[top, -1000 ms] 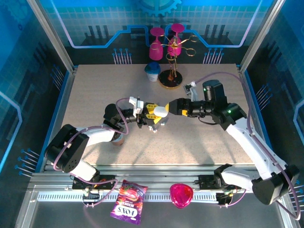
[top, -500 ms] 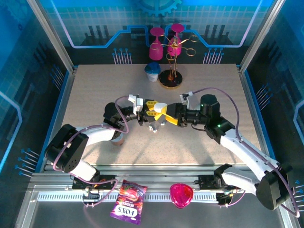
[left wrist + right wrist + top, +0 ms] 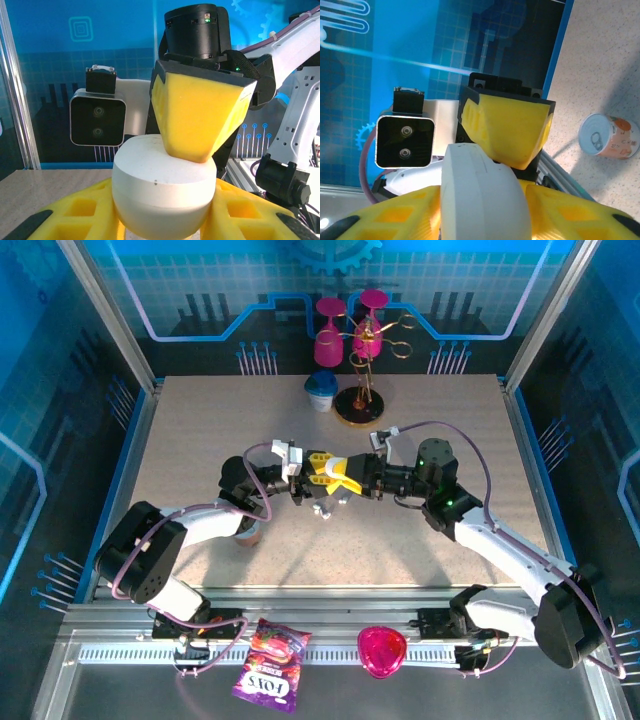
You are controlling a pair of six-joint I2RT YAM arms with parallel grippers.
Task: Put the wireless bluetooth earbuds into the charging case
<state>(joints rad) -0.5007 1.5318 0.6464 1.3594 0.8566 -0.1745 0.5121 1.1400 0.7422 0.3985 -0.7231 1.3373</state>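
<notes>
A small white rounded charging case [image 3: 164, 192] hangs above the table's middle, lid shut, between both arms. My left gripper [image 3: 164, 220] is shut on it, its yellow fingers [image 3: 75, 212] pressing each side. My right gripper [image 3: 485, 220] faces it from the other side and is still closing on the case [image 3: 482, 195]. One yellow finger of the right gripper rests on the case's top in the left wrist view. From above, the left gripper [image 3: 320, 483] and right gripper [image 3: 352, 480] meet tip to tip. The earbuds are hidden.
A gold stand with pink glasses [image 3: 360, 340] and a blue-white cup [image 3: 322, 392] stand at the back. A small can [image 3: 610, 137] sits on the table under the left arm. A snack bag [image 3: 270, 665] and a pink object [image 3: 381, 650] lie on the front rail.
The right arm has swung left until its fingers reached the case held by the left gripper and began to close around it. The left arm has stayed put.
</notes>
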